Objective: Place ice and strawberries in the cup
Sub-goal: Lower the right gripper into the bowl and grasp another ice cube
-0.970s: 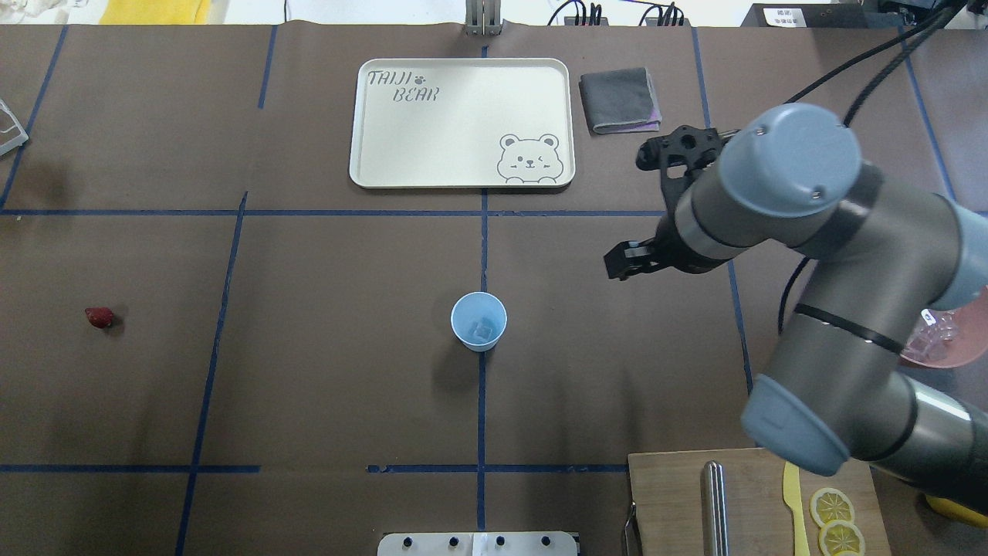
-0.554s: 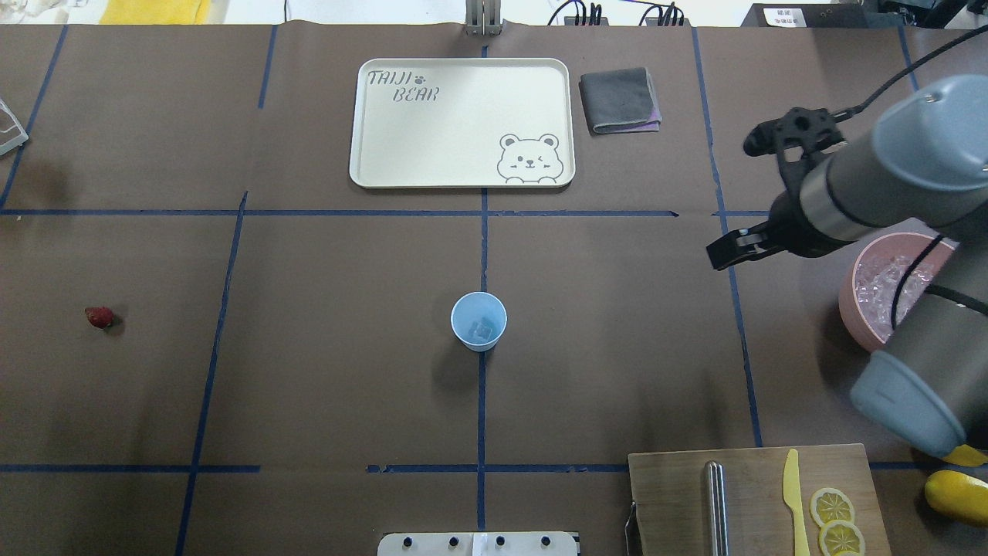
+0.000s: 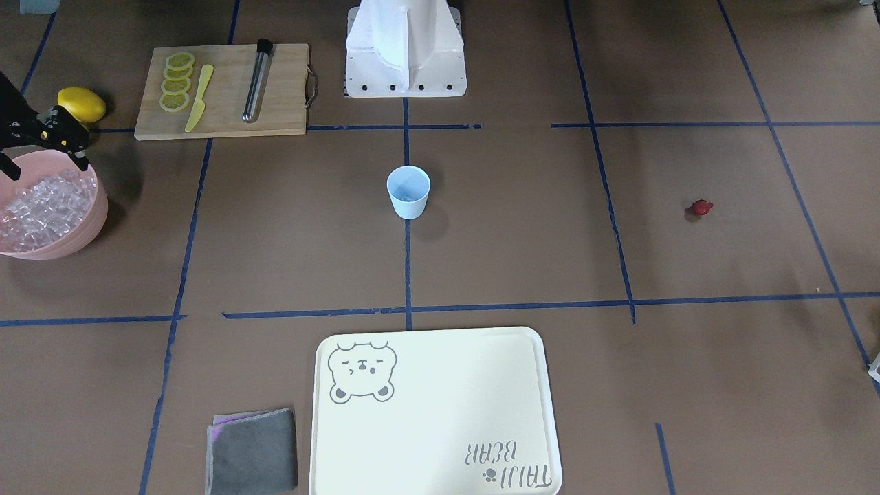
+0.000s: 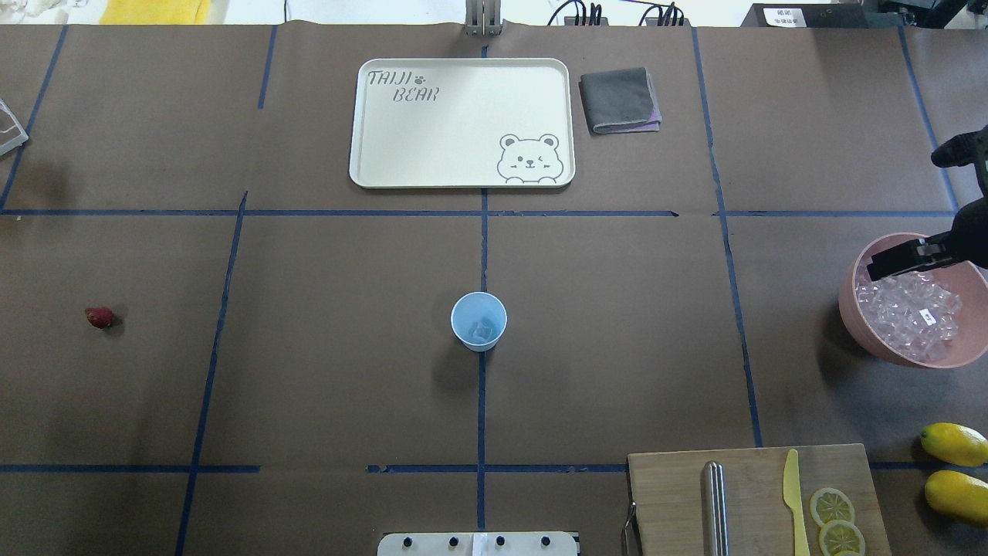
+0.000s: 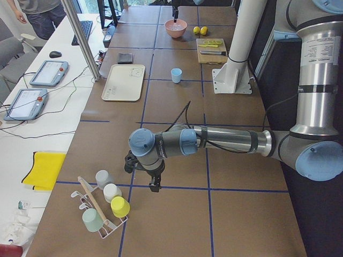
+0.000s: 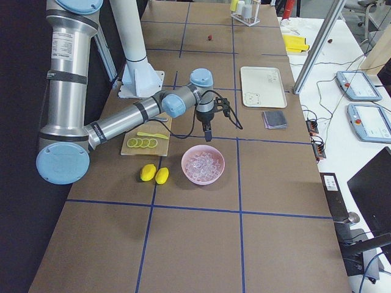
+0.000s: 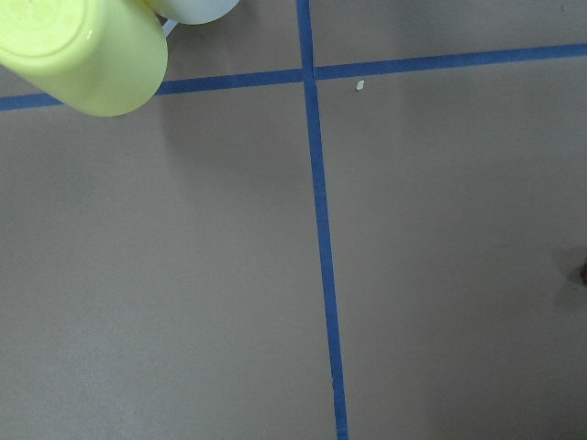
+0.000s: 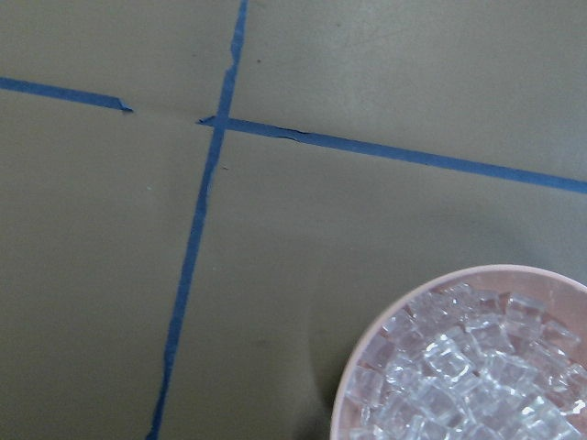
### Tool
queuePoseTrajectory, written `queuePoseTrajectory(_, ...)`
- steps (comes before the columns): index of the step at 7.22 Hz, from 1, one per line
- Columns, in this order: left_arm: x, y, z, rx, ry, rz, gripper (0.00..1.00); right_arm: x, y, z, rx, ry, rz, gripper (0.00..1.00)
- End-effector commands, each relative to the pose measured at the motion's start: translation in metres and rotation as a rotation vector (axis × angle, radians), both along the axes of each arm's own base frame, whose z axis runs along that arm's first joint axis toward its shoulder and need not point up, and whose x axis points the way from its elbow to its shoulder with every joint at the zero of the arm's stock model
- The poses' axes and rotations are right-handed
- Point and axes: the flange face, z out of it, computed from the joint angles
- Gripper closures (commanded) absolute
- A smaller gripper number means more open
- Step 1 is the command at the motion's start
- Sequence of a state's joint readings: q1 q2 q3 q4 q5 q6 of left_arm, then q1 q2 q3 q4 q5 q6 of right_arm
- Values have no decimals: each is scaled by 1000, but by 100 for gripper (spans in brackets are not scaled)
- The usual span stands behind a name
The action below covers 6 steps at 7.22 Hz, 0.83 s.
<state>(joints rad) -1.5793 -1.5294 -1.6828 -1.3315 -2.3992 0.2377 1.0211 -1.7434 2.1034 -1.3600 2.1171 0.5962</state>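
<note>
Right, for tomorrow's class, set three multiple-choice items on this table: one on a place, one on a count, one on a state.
1. Where is the strawberry? A in the pink bowl; B on the tray; C on the bare table.
2. How many whole lemons are there? A one; B two; C four.
3. How does the cup stand? A upright, mouth up; B on its side; C upside down.
Answers: 1 C, it lies alone on the brown surface; 2 B, two lie beside the cutting board; 3 A, its open mouth faces up.
</note>
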Motion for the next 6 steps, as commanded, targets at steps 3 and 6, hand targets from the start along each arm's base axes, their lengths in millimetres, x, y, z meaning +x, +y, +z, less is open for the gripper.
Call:
queuePoseTrajectory(3,0,0,0,0,0,1,0,19,23,119,-6,-32,55,6)
queuePoseTrajectory(6,0,0,-2,5,0,1,0,18,12,118,-12,-39,83,16)
